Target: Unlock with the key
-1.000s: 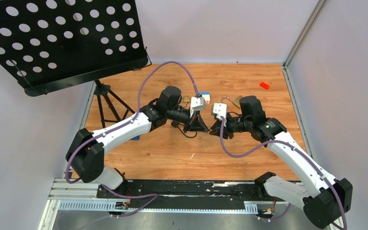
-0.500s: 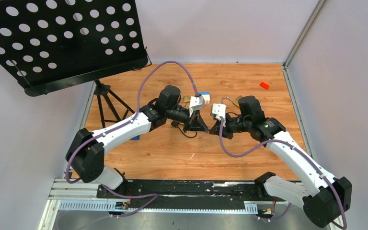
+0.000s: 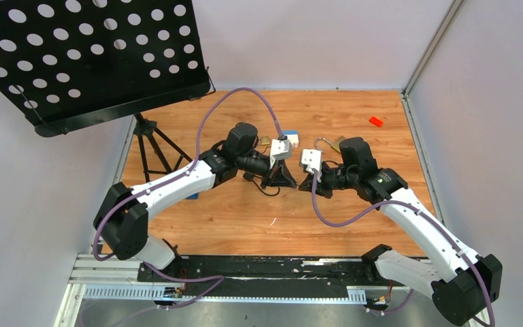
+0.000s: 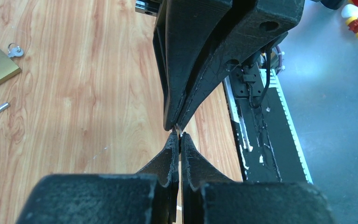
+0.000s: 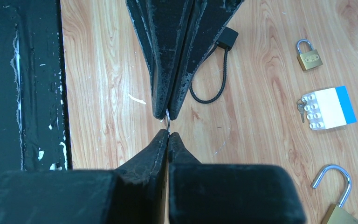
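My two grippers meet tip to tip above the middle of the wooden table. The left gripper and the right gripper are both shut. The key, a thin sliver of grey metal, bridges the small gap between the two pairs of fingertips, pinched at each end. It also shows in the left wrist view. A large brass padlock with an open shackle lies behind the right gripper and also shows in the top view. A small shut brass padlock lies farther off.
A white and blue brick has a bunch of keys beside it. A black cable with a blocky end lies under the left gripper. A red block lies at the back right. A black music stand and tripod stand at the back left.
Only a little: the right gripper has closed from slightly open, while the left gripper stays shut, with only a very slight shift of the right wrist.
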{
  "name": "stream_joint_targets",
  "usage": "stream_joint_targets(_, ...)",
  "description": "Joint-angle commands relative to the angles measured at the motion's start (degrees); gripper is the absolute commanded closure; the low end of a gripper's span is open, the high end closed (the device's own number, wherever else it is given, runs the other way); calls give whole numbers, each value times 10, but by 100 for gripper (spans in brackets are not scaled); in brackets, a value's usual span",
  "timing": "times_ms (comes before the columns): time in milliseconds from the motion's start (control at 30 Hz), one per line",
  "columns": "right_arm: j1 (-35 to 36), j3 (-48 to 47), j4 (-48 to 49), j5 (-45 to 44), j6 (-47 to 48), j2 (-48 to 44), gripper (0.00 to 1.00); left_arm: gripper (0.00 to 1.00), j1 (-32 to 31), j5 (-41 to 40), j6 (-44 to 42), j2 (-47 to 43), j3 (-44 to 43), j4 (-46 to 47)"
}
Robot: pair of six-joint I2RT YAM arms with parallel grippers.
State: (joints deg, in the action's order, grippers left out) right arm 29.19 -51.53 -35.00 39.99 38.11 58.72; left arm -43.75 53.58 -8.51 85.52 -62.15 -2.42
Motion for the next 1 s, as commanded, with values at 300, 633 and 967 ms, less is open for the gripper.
stream_joint_targets(300, 0, -38, -15, -20, 26, -28, 100, 100, 0, -32, -55, -1, 1, -64)
stream_joint_targets(633, 0, -40, -34, -2, 44, -31, 100, 100, 0, -39, -59, 3, -3, -69)
stream_joint_targets(967, 0, -57, -54, -2, 59, -26, 100, 96, 0, -47, -59, 7, -5, -70)
